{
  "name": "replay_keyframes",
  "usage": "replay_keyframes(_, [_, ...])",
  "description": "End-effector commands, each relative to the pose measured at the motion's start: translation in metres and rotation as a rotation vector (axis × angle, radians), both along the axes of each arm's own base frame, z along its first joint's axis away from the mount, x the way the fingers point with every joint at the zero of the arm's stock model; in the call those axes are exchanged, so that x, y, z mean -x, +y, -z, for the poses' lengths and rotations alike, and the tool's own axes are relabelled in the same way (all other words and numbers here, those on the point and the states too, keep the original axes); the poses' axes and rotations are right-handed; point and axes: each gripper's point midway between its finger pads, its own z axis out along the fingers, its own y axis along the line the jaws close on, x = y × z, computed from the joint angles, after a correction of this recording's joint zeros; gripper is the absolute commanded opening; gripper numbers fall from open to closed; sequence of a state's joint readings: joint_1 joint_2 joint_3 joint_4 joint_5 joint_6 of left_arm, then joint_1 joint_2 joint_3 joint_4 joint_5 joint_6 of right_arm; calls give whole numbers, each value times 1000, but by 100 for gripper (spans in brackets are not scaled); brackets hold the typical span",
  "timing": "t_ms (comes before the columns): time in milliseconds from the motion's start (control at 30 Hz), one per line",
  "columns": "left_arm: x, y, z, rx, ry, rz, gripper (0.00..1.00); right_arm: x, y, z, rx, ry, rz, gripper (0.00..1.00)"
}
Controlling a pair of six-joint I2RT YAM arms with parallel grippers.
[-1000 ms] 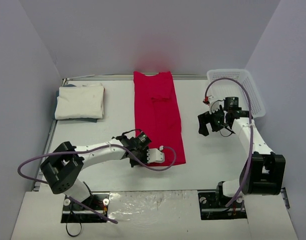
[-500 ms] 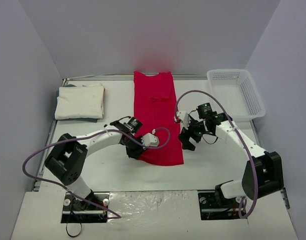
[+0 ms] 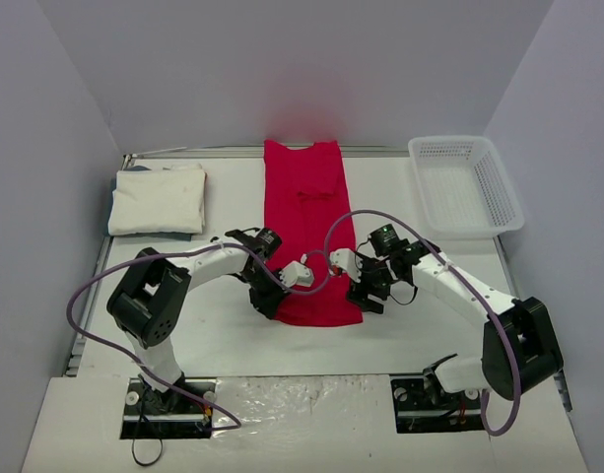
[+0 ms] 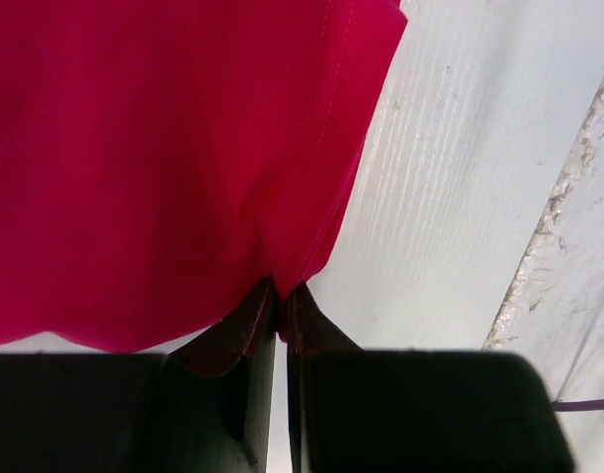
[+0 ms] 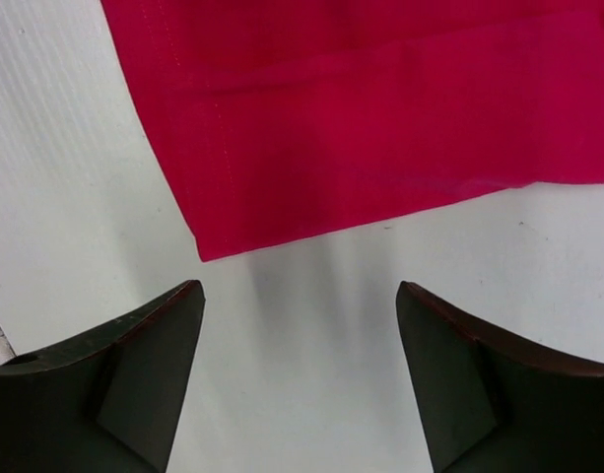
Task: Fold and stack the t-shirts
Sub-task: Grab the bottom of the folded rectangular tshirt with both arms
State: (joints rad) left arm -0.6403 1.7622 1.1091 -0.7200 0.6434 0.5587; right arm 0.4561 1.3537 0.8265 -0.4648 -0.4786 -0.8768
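Note:
The red t-shirt (image 3: 309,222) lies as a long strip down the table's middle. My left gripper (image 3: 274,302) is shut on the shirt's near left hem corner; in the left wrist view the cloth (image 4: 164,148) is pinched between the closed fingers (image 4: 244,330). My right gripper (image 3: 367,298) is open just off the shirt's near right corner; in the right wrist view the red hem corner (image 5: 361,128) lies just ahead of the spread fingers (image 5: 149,355), with bare table between them. The white t-shirt (image 3: 159,199) lies folded at the far left.
A white mesh basket (image 3: 466,184) stands at the far right. Purple cables (image 3: 321,258) loop from both wrists over the shirt's near end. The table's near edge (image 3: 311,372) runs just behind the arms.
My right arm has swung left from the basket side down to the shirt's near right corner. My left gripper has stayed at the near left corner and is shut on the hem.

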Motion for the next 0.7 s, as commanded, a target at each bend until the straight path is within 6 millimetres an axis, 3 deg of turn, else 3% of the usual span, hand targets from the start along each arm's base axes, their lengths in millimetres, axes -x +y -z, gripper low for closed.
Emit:
replay_keyframes(0, [-4, -4, -14, 37, 12, 1, 2, 5, 6, 0, 14, -25, -51, 67])
replay_keyframes(233, [-13, 0, -16, 57, 31, -49, 2, 16, 16, 12, 17, 40, -80, 52])
replay_keyframes(667, [-11, -2, -19, 78, 81, -42, 2, 50, 27, 31, 64, 118, -149, 54])
